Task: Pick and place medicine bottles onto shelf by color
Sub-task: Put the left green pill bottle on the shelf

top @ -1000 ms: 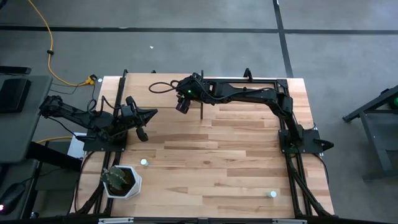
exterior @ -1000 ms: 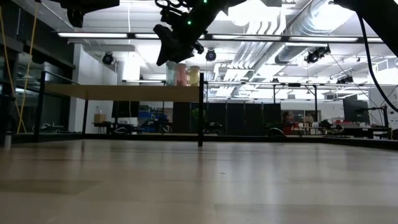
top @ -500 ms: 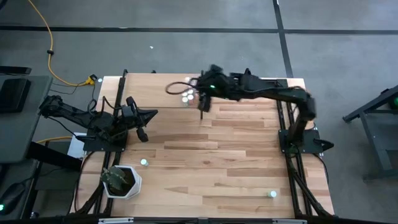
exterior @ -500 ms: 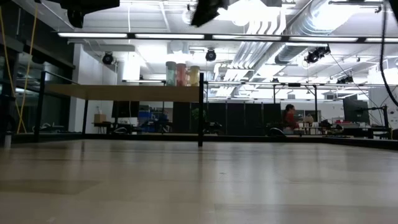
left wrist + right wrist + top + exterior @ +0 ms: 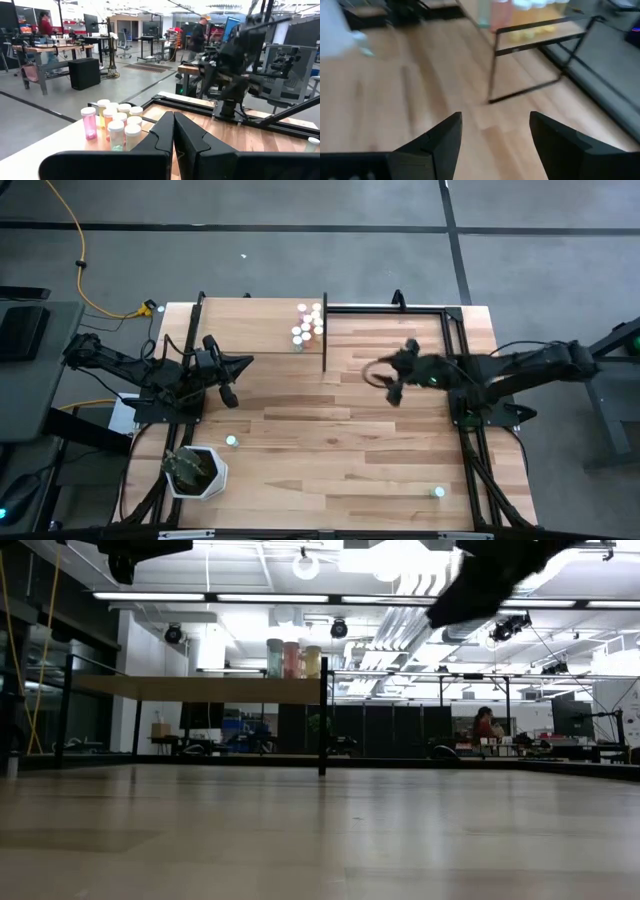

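1. High view: medicine bottles (image 5: pixel 308 323) clustered on the shelf (image 5: pixel 262 320) at the worktop's (image 5: pixel 340 440) far edge; two strays (image 5: pixel 232 441) (image 5: pixel 438 493) lying well apart nearer the front.
2. White plant pot (image 5: pixel 205 473) near the left front corner.
3. Right tool (image 5: pixel 392 388) empty, fingers apart, above bare planks beside the shelf's black post (image 5: pixel 325 340).
4. Left tool (image 5: pixel 243 362) closed, empty.
5. Bottle colours hard to make out from above.

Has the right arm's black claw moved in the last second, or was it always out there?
Yes. The right claw was over the light-wood shelf beside the bottles; now it is past the shelf's black corner post, toward its own base.
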You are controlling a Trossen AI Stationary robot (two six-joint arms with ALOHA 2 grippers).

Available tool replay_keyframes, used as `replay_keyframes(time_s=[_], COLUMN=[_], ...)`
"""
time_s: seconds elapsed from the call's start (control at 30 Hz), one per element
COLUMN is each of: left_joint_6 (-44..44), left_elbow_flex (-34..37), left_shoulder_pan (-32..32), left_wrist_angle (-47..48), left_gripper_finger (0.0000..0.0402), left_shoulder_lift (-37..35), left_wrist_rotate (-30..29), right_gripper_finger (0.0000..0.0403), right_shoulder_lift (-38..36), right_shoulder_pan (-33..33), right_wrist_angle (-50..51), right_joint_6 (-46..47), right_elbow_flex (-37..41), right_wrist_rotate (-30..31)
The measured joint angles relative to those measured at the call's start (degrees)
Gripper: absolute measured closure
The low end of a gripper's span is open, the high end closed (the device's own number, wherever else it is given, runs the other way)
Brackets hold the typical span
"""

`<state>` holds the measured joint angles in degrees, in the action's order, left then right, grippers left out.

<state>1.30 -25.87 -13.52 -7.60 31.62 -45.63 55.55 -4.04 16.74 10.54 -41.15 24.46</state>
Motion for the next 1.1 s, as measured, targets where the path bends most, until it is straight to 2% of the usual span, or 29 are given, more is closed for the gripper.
replay_keyframes(time_s=[0.2, 0.3, 0.37, 0.43, 0.53, 0.67, 0.73, 0.83, 0.9, 0.97, 1.1], left_joint_6=[0.01, -2.13, -4.16, -4.26, -1.1, 8.95, 16.6, 26.46, 32.36, 37.2, 44.77], left_elbow_flex=[0.0, 0.0, -0.13, -2.06, -10.35, -26.85, -33.88, -40.3, -40.56, -39.1, -33.56], left_shoulder_pan=[0.0, 0.56, 1.94, 3.53, 5.02, 5.0, 4.44, 3.26, 2.17, 0.53, -2.88], left_wrist_angle=[-4.02, -10.35, -14.71, -14.09, 0.68, 35.55, 52.35, 69.83, 77.63, 80.88, 79.68], left_gripper_finger=[0.0402, 0.0401, 0.0401, 0.0399, 0.0378, 0.0323, 0.0289, 0.0241, 0.0216, 0.0197, 0.0176], left_shoulder_lift=[1.9, 6.47, 11.14, 16.29, 23.21, 31.88, 35.96, 41.17, 43.47, 45.01, 46.37], left_wrist_rotate=[-0.02, 0.49, 3.14, 6.55, 9.52, 11.03, 14.86, 24.22, 29.47, 32.61, 37.51], right_gripper_finger=[0.0178, 0.0178, 0.0178, 0.0178, 0.0178, 0.0178, 0.0178, 0.0178, 0.0178, 0.0178, 0.0178], right_shoulder_lift=[-7.91, -8.79, -8.81, -8.79, -8.77, -8.66, -8.66, -8.66, -8.66, -8.66, -8.66], right_shoulder_pan=[-3.78, -4.23, -4.25, -4.25, -4.27, -4.27, -4.27, -4.27, -4.27, -4.27, -4.27], right_wrist_angle=[-19.39, -25.95, -28.35, -28.57, -28.69, -28.57, -28.57, -28.53, -28.53, -28.51, -28.38], right_joint_6=[0.87, -1.56, -2.34, -3.01, -3.05, -3.05, -2.92, -2.9, -2.82, -1.83, -1.5], right_elbow_flex=[14.8, 17.7, 18.04, 17.99, 17.74, 17.73, 17.73, 17.71, 17.71, 17.71, 17.71], right_wrist_rotate=[-1.12, -0.98, -0.75, -0.71, -0.71, -0.69, -0.69, -0.68, -0.67, -0.67, -0.67])
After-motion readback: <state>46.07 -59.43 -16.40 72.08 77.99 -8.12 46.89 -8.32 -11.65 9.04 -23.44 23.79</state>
